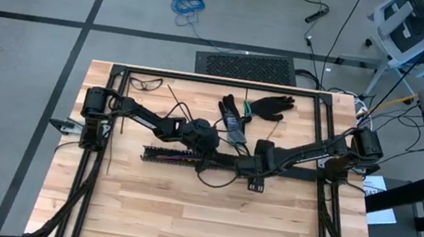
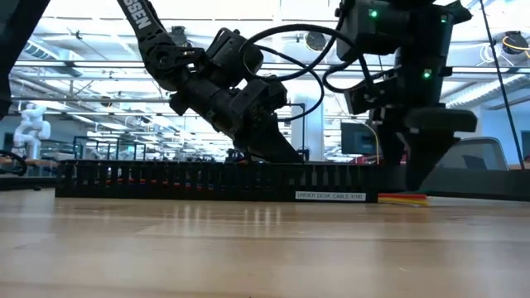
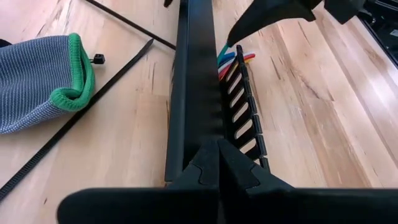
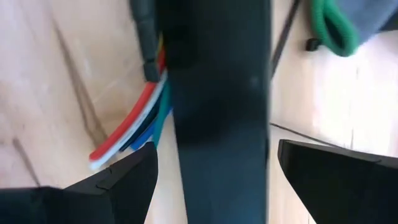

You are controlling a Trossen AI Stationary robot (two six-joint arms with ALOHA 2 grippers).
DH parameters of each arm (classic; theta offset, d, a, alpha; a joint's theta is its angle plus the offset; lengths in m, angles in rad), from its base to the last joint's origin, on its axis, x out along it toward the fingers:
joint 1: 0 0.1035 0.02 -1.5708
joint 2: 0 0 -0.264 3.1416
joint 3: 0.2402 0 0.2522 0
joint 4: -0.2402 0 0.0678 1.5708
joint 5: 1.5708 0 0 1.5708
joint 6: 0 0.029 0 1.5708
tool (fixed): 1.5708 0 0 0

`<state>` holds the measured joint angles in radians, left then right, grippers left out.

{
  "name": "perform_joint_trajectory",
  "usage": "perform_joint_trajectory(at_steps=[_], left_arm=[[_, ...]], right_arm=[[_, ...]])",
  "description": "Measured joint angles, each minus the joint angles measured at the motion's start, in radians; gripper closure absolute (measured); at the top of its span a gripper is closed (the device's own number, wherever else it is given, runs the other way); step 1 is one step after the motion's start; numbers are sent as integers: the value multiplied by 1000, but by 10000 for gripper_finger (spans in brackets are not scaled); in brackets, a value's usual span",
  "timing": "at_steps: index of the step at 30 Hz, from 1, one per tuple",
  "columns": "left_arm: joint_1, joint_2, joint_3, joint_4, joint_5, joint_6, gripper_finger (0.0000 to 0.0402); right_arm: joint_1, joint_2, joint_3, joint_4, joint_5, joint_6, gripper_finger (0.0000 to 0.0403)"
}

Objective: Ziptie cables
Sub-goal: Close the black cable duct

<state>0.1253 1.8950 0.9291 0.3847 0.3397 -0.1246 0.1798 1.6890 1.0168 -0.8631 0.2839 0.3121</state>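
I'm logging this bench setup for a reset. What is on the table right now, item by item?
rail: one, black, slotted, lying across the table's middle.
cables: one bundle, red, white, blue, green, poking out of the rail's end near the right gripper.
zipties: at least two, dark, flat on the wood beside the rail.
gloves: two, black and grey with green cuff, at the far side.
glasses: one pair, far left.
table: one, pale wood.
left gripper: shut, at the rail.
right gripper: open, straddling the rail's end.

Left hand pinched closed; right hand spread wide, both low.
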Motion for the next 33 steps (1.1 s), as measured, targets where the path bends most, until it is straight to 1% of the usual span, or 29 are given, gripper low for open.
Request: perform_joint_trajectory(at_steps=[3, 5, 7, 10, 13, 16, 22, 25, 33], left_arm=[[0, 0, 0, 0, 0, 0, 401], [0, 0, 0, 0, 0, 0, 401], [0, 0, 0, 0, 0, -1, 401], [0, 0, 0, 0, 0, -1, 401], [0, 0, 0, -1, 0, -1, 401], [0, 0, 0, -1, 1, -1, 401], [0, -4, 0, -5, 3, -1, 401], [0, -12, 0, -7, 3, 0, 401], [0, -15, 0, -1, 4, -1, 401]], right_arm=[[-2, 0, 0, -1, 39, 43, 83], [-3, 0, 0, -5, 77, 45, 83], [-6, 0, -1, -2, 91, 44, 83], [-10, 0, -28, 34, 72, 44, 83], [-10, 1, -85, 80, 15, 46, 83], [-10, -5, -117, 103, 12, 55, 83], [-15, -3, -121, 118, 13, 51, 87], [-15, -3, -122, 127, 11, 51, 112], [-14, 0, -124, 154, 0, 41, 236]])
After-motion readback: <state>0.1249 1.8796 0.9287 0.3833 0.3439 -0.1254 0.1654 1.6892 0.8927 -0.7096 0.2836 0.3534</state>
